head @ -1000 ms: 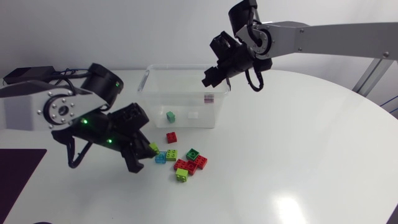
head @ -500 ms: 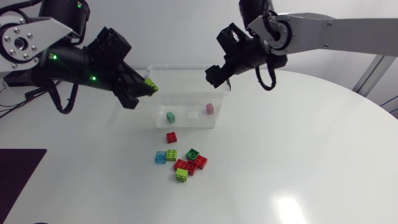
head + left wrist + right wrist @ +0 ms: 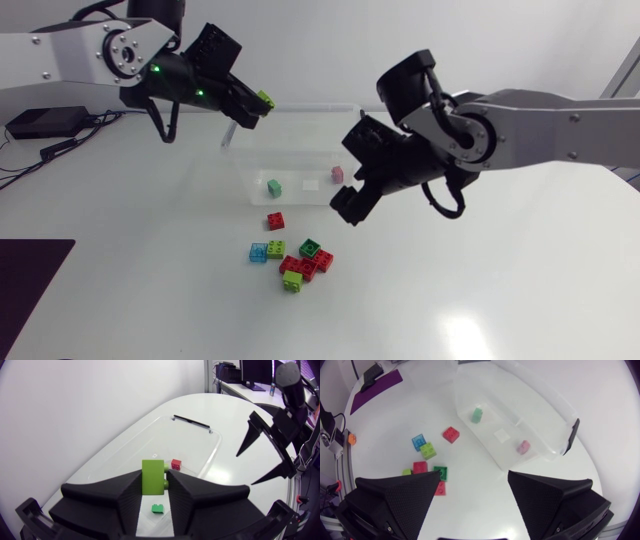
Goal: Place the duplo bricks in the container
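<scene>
The black right gripper (image 3: 473,474) is hanging, fingers (image 3: 400,502) wide apart, near a clear plastic container (image 3: 530,407) holding a green brick (image 3: 478,414) and a pink brick (image 3: 523,447).

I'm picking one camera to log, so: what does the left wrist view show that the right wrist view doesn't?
Only the left wrist view shows the lime brick clamped in the left gripper. Only the right wrist view shows the loose bricks lying on the table beside the container. Both show the container with a green brick and a pink brick inside.
</scene>
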Available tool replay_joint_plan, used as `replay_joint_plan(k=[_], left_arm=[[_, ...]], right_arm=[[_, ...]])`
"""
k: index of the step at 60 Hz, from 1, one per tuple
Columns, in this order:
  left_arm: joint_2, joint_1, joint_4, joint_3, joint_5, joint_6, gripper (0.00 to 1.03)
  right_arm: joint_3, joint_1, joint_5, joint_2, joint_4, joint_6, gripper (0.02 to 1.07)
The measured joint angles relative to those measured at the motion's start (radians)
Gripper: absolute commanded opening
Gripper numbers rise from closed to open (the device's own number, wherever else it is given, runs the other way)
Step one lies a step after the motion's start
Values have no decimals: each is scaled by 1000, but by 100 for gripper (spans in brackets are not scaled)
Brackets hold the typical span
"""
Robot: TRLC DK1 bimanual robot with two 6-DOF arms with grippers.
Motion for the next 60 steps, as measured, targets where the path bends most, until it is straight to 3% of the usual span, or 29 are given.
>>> replay_joint_plan(k=[26,34,38,43,48,51,60], left_arm=[[285,-1,6,256,0,-33,30],[330,-1,-17,315,0,-34,35],[348,-1,-26,339,0,-37,43],[361,-1,-40,356,0,-42,73],[362,-1,-52,359,0,-45,93],[362,-1,-59,359,0,-45,98],[362,-1,-98,362,0,-45,98]], right_arm=[[-92,57,-6,9,-4,4,100],[-101,57,-27,43,-5,5,100],[-102,57,-38,64,-5,5,100],[-102,57,-49,89,-5,5,100],[-102,58,-50,110,-5,5,100],[-102,59,-51,122,-5,5,100],[-102,70,-53,163,-5,4,99]])
